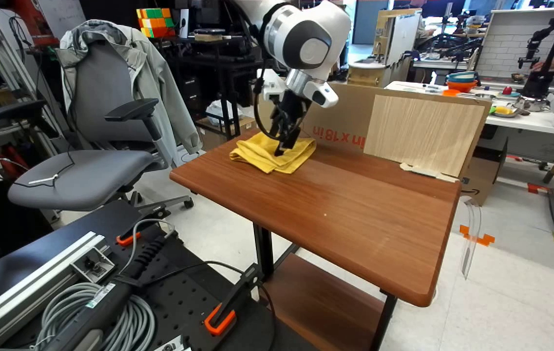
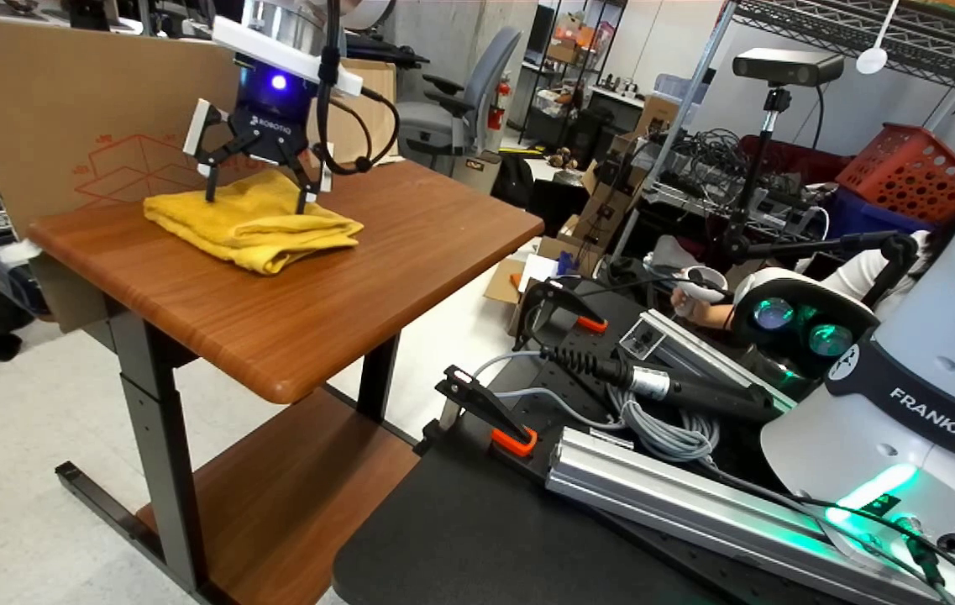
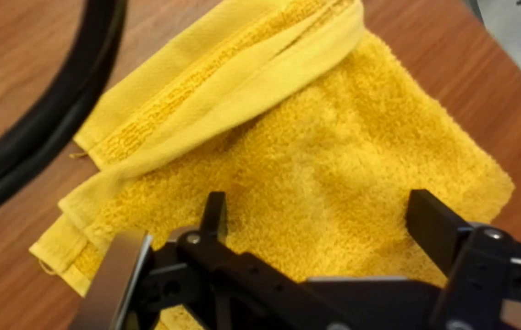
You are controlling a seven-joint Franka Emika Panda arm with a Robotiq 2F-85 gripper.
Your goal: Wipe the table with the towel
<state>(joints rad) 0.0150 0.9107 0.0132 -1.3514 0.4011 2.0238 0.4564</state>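
Brown tabletop (image 1: 345,214) stood on black metal legs (image 2: 162,445) in both exterior views; cardboard (image 1: 345,105) stood upright along one long side. Grey chair (image 1: 99,92) had a pale jacket (image 1: 164,83) over its back, in an exterior view only. Red basket (image 2: 918,179) sat just above a blue bin (image 2: 863,220), again only in an exterior view; contents of both could not be made out. Yellow towel (image 2: 229,231) lay on the tabletop near a short end, just beside the cardboard, folded and rumpled. Pincer (image 3: 317,197) pointed down at it, fingers (image 3: 432,229) spread well apart, towel showing between them; whether the tips pressed in, could not tell. On a white counter (image 1: 525,125), in an exterior view, a blue bowl (image 1: 462,76) sat stacked atop an orange bowl (image 1: 462,87), and a shallow dish (image 1: 506,115) near them held something yellow (image 1: 503,110), too small to name. Bluish light (image 2: 278,82) on the pincer showed in an exterior view alone. Loose threads (image 3: 77,155) at the towel's hem showed in the wrist view alone.
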